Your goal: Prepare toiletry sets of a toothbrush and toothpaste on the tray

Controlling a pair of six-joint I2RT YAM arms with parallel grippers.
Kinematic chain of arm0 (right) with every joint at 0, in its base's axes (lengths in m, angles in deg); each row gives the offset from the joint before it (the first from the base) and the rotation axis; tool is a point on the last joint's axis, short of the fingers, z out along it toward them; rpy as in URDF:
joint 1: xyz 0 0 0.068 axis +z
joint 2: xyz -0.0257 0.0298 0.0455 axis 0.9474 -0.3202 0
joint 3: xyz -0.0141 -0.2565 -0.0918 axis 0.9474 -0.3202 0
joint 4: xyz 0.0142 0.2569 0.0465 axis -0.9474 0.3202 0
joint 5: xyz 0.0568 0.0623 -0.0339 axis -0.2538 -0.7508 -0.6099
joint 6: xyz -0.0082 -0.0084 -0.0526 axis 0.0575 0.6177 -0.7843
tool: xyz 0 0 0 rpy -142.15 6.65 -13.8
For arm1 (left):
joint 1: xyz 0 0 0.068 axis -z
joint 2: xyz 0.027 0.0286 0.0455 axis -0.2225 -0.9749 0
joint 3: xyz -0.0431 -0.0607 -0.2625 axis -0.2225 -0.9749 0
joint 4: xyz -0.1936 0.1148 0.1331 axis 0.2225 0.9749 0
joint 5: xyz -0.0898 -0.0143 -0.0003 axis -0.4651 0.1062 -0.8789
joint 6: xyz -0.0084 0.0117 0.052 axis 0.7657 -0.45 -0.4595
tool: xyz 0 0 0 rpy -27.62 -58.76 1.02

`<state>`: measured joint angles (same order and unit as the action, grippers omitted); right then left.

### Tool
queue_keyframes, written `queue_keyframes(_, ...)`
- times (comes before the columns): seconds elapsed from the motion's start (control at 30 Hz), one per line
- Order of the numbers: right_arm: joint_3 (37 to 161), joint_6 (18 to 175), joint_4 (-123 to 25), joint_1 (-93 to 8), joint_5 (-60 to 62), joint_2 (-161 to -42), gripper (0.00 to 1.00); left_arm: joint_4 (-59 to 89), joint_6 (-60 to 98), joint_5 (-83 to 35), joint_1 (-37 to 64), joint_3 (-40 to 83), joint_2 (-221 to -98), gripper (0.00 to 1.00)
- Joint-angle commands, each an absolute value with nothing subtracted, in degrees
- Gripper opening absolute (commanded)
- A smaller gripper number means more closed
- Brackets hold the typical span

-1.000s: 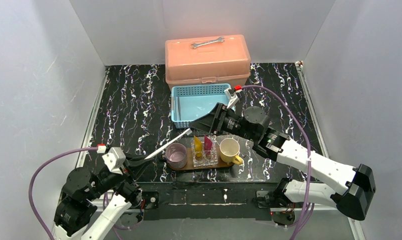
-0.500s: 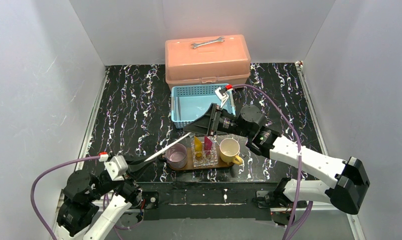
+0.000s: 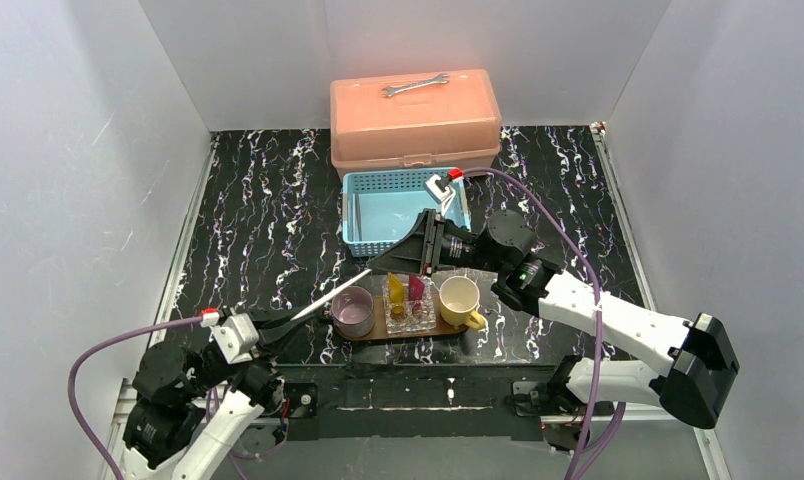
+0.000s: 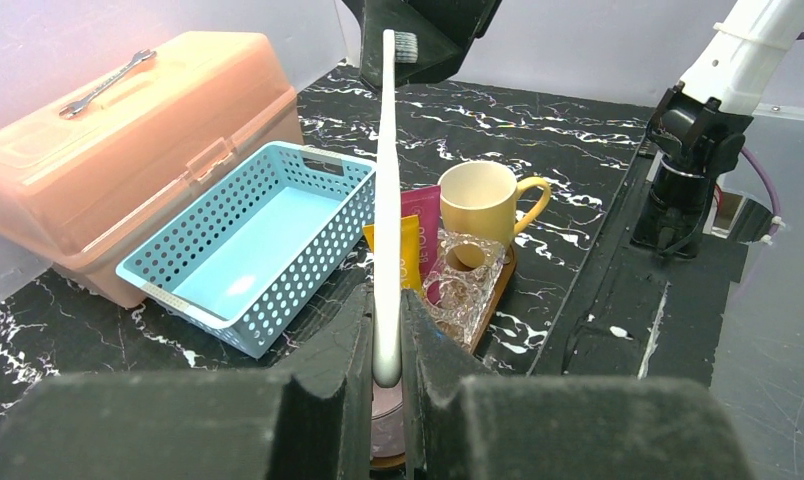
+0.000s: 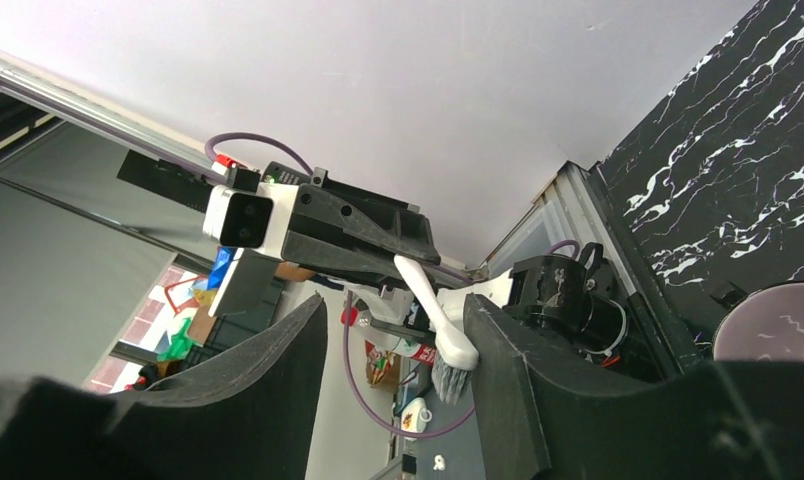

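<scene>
Mid-handover of 1 toothbrush (image 4: 386,180). Clamped at the butt of the handle between the fingers (image 4: 340,372) of the left gripper (image 4: 386,318), slanting up and away, close by the lilac cup (image 3: 353,312). At the far end, bristle head inside the fingers (image 5: 523,400) of the right gripper (image 5: 403,335): parted wide, straddling the head, near 1 pad but not squeezing.

Probably very light. Stiff along its length yet a little springy. Smooth plastic, so prone to swivel in a single pinch. Best taken on the neck just below the bristles, never on the soft, yielding bristles themselves. Wise to close the right fingers fully before loosening the left.

Standing in the clear glass holder (image 3: 410,312) on the tray (image 3: 373,336): a yellow tube (image 3: 395,288) and a magenta-pink tube (image 3: 416,287), side by side, likely soft-walled and easy to knock. Yellow mug (image 3: 460,300) at the tray's right end, lilac cup seemingly at its left.

Black marbled counter (image 3: 248,230), glossy, probably slick. Plenty of room to the left and right of the tray. Light-blue basket (image 3: 403,208) just behind, with a slim pale stick along its left wall, too small to name. Salmon toolbox (image 3: 415,120) beyond, steel wrench (image 3: 415,86) on its lid. White walls on 3 sides. Crowded above the tray by both arms, hence any lowering into a cup better done steeply, clear of the tubes.
</scene>
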<state>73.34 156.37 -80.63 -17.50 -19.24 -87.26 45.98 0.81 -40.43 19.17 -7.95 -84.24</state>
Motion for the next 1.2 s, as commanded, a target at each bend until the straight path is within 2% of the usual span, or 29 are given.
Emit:
queue_keyframes(0.0, 72.7, 157.2, -84.9, -17.8, -22.1, -86.5, 0.59, 42.5, 0.1, -41.4, 19.0, -9.1, -81.7, 0.0)
queue_keyframes(0.47, 72.0, 157.2, -84.3, -18.5, -23.2, -84.3, 0.39, 43.6, -2.3, -42.7, 19.0, -9.3, -81.3, 0.0)
queue_keyframes(0.73, 71.8, 157.3, -84.6, -18.5, -23.3, -84.4, 0.15, 44.8, -3.6, -44.3, 19.0, -9.0, -81.1, 0.0)
queue_keyframes(0.83, 71.8, 157.3, -84.7, -18.5, -23.5, -84.5, 0.03, 45.2, -4.2, -44.3, 19.0, -8.9, -81.0, 0.0)
queue_keyframes(0.9, 71.8, 157.4, -84.6, -18.5, -23.8, -84.5, 0.01, 45.4, -4.4, -44.0, 19.1, -8.8, -80.9, 0.02)
queue_keyframes(1.03, 72.5, 155.7, -82.3, -18.5, -23.9, -84.1, 0.01, 45.4, -4.2, -44.1, 19.0, -8.5, -80.6, 0.3)
queue_keyframes(1.07, 72.8, 154.9, -81.2, -18.5, -23.7, -83.8, 0.01, 45.2, -4.0, -44.1, 19.0, -8.5, -80.5, 0.39)
queue_keyframes(1.1, 73.2, 154.0, -79.9, -18.5, -23.5, -83.4, 0.01, 45.0, -3.7, -44.1, 19.0, -8.5, -80.4, 0.54)
queue_keyframes(1.13, 73.6, 153.0, -78.4, -18.5, -23.3, -83.1, 0.01, 44.8, -3.3, -44.1, 19.0, -8.3, -80.4, 0.85)
queue_keyframes(1.17, 74.2, 151.9, -76.8, -18.5, -23.1, -82.8, 0.01, 44.7, -3.2, -44.6, 19.0, -8.1, -80.4, 0.97)
